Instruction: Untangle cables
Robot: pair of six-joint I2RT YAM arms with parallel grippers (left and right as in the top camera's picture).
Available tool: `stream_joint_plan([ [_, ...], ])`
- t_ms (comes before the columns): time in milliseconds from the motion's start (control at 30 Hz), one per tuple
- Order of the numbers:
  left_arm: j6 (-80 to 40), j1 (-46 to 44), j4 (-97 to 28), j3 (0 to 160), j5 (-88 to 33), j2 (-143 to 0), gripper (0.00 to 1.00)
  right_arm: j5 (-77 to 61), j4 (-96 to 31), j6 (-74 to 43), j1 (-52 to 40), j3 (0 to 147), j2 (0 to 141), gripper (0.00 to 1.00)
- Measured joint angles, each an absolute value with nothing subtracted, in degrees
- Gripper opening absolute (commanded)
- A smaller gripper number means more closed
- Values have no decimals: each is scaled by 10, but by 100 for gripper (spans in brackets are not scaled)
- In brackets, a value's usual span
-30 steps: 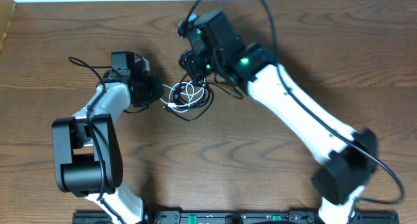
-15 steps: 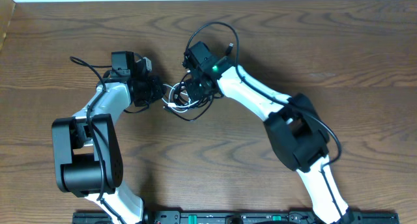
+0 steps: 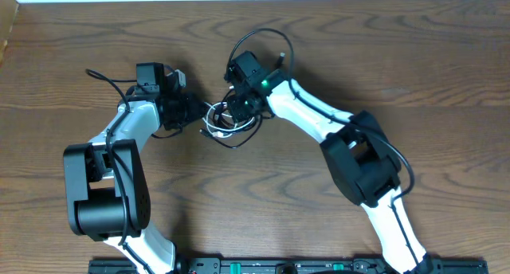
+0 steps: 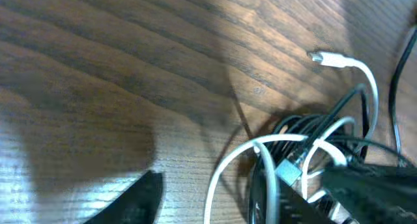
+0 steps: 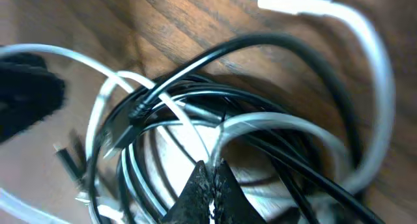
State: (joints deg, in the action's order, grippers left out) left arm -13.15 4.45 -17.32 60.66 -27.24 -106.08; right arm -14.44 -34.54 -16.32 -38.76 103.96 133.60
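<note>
Cables in one knotted clump at mid-tabletop; the untangling looks barely begun.

On the near side, a black loop strays from the cables (image 3: 231, 121), whose white cord winds through the black ones, none separated yet. The left end effector (image 3: 195, 111), at the clump's left edge, has its fingers apart. Slightly farther, the right end effector (image 5: 208, 185) has its tips pressed together inside the tangle; whether they pinch a strand is unclear.

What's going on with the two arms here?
Both arms are over a knot of cables on the table: one white cable looped through black cables. The right gripper is shut, tips down in the tangle; whether it pinches a strand is unclear. The left gripper is open beside the knot. Nothing is untangled yet.
</note>
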Motion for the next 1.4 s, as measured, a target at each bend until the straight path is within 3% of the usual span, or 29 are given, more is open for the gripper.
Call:
stream_joint_plan([
  [233,-90,50,-175,607,-375,-1060,60,-187,-350,-110,-365,1037,1242,1],
  [433,-7,58,-187,607,-518,-1039,52,-264,-354,-66,-344,1038,1202,1],
  [467,1,58,-188,607,-527,-1037,50,-270,-361,-62,-339,1038,1202,3],
  [567,13,58,-191,607,-525,-1036,45,-281,-397,-58,-318,1037,1204,30],
  [733,9,57,-191,607,-506,-1036,41,-282,-444,-49,-295,1037,1206,46],
  [767,8,55,-191,607,-504,-1036,34,-280,-448,-48,-294,1035,1208,47],
  [833,3,51,-191,607,-500,-1036,8,-272,-453,-49,-295,1027,1210,46],
  [967,-5,31,-195,607,-496,-1036,7,-254,-461,-48,-296,1012,1219,44],
  [1133,-58,22,-190,607,-495,-1007,7,-248,-472,-47,-283,1006,1224,55],
  [1400,-169,14,51,618,-525,-776,7,-320,-432,-42,-230,1005,1224,71],
])
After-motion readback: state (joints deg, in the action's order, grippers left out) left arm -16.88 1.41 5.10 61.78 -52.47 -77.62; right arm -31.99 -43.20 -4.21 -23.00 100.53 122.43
